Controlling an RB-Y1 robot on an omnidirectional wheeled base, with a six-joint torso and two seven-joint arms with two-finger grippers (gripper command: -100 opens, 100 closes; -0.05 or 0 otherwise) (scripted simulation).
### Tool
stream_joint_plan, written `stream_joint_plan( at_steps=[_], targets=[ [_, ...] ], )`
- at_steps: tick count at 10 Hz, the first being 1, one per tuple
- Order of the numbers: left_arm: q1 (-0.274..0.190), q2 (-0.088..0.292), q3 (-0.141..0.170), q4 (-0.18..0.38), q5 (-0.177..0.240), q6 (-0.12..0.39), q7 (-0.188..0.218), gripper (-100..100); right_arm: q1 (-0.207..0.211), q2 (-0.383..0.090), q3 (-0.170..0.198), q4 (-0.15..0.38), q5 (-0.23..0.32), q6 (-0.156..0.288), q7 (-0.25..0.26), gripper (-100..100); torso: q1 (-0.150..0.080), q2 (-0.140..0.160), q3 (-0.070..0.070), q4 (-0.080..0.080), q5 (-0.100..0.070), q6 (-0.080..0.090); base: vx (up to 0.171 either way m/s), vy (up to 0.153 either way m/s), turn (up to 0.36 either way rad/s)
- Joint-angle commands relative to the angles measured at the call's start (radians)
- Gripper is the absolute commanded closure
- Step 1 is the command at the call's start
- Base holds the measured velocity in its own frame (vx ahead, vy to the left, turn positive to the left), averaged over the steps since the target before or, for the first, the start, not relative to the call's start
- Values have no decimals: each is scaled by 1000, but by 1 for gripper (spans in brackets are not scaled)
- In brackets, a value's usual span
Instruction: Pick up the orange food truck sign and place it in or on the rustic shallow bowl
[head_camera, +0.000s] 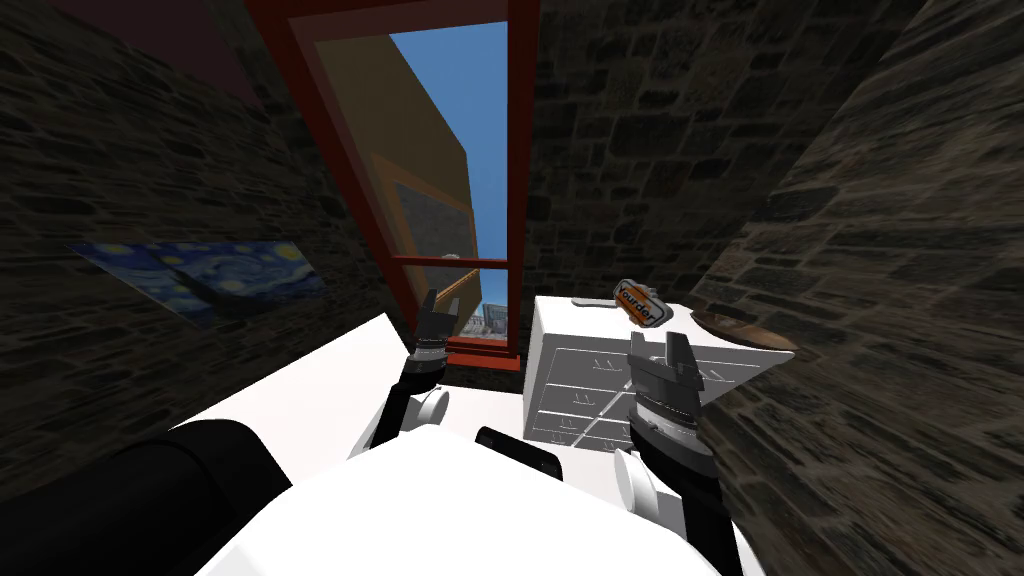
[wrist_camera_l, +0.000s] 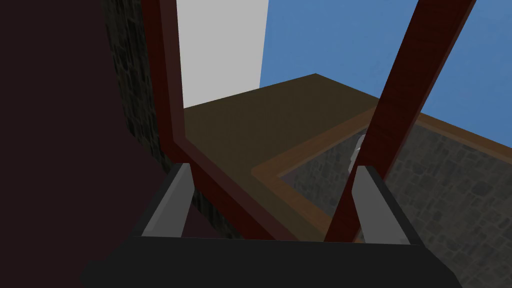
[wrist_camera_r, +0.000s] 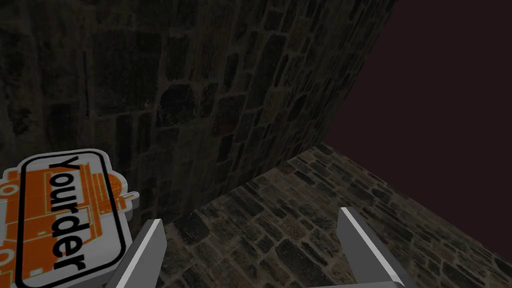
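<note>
The orange food truck sign sits on the white drawer cabinet, near the brown shallow bowl. The right gripper hangs close with its fingers wide and empty, the sign just outside one finger. The left gripper gapes wide at the red-framed window.

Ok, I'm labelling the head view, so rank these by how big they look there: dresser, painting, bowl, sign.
1. dresser
2. painting, smaller on the wall to my left
3. bowl and sign: both small and too alike to rank
</note>
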Motion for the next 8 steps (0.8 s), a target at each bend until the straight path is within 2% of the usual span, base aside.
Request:
stream_joint_plan(
  at_steps=[1, 2, 3, 5, 6, 8],
  targets=[
    [0, 0, 0, 0, 0, 0, 0, 0, 11, -50, -18, 3, 8, -13, 11, -100, 0, 0, 0, 0, 0, 0, -27, -1, 46],
    [0, 0, 0, 0, 0, 0, 0, 0, 22, -77, -36, 7, 16, -25, 22, -100, -1, 1, 1, 0, 0, 0, -55, -3, 59],
    [0, 0, 0, 0, 0, 0, 0, 0, 22, -93, -36, 7, 16, -25, 22, -100, -1, 3, 2, 1, 0, 0, -44, -4, 8],
    [0, 0, 0, 0, 0, 0, 0, 0, 55, -162, -90, 19, 42, -62, 55, -100, -1, 3, 2, 1, 0, 0, -61, -1, 63],
    [0, 0, 0, 0, 0, 0, 0, 0, 55, -175, -90, 19, 42, -62, 55, -100, -1, 5, 3, 1, 0, 0, -61, -9, 29],
    [0, 0, 0, 0, 0, 0, 0, 0, 100, -244, -157, 35, 79, -112, 100, -100, -1, 5, 3, 1, 0, 0, -76, -9, 95]
  ],
)
